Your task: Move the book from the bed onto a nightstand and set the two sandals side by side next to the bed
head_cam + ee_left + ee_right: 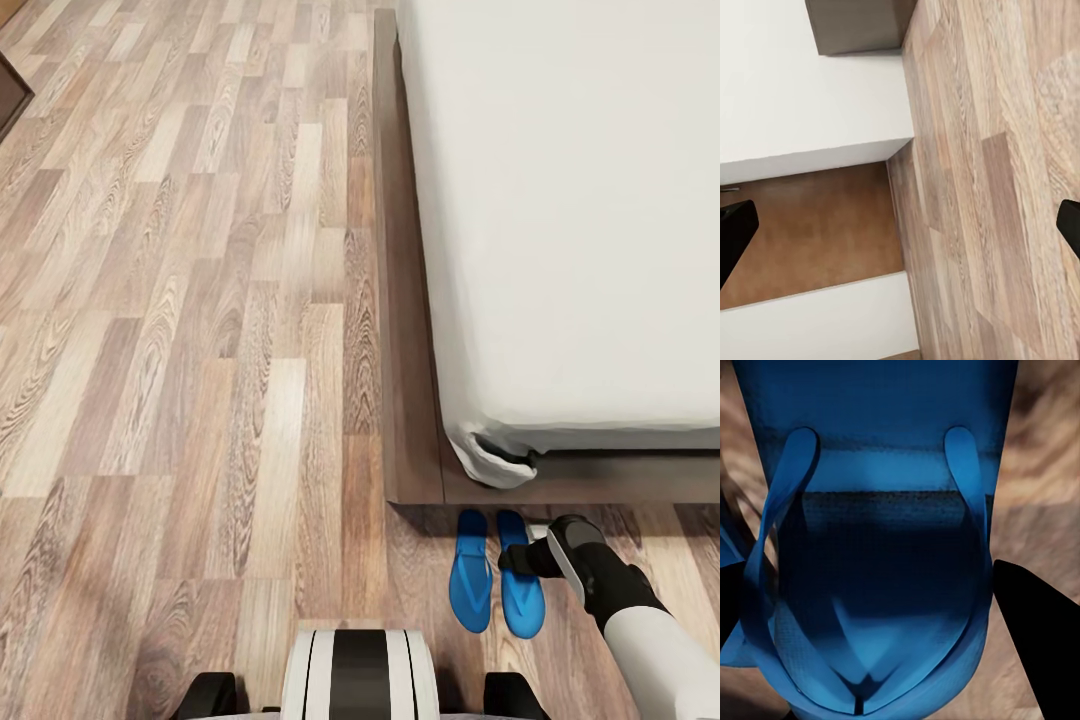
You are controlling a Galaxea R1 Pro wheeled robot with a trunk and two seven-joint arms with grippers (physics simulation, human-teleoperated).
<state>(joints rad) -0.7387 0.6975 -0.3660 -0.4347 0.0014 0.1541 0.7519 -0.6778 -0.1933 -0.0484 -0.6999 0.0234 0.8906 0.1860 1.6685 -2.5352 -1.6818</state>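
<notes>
**Two sandals down by the bed's foot corner**

Two blue sandals lay side by side on the floor (180, 330) just off the bed (410, 330) frame's corner: the left sandal (470, 585) and the right sandal (521, 590). The right gripper (520, 560) was shut on the right sandal, jaws against either side of it. The left gripper (900, 232) was wide open and empty. Judging by this, sandal placing was ending; next, lift clear and find the book.

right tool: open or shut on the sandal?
Shut. In the right wrist view the right tool has its dark fingers closed in, one against each side of the sandal, which lies flat on the floor.
</notes>
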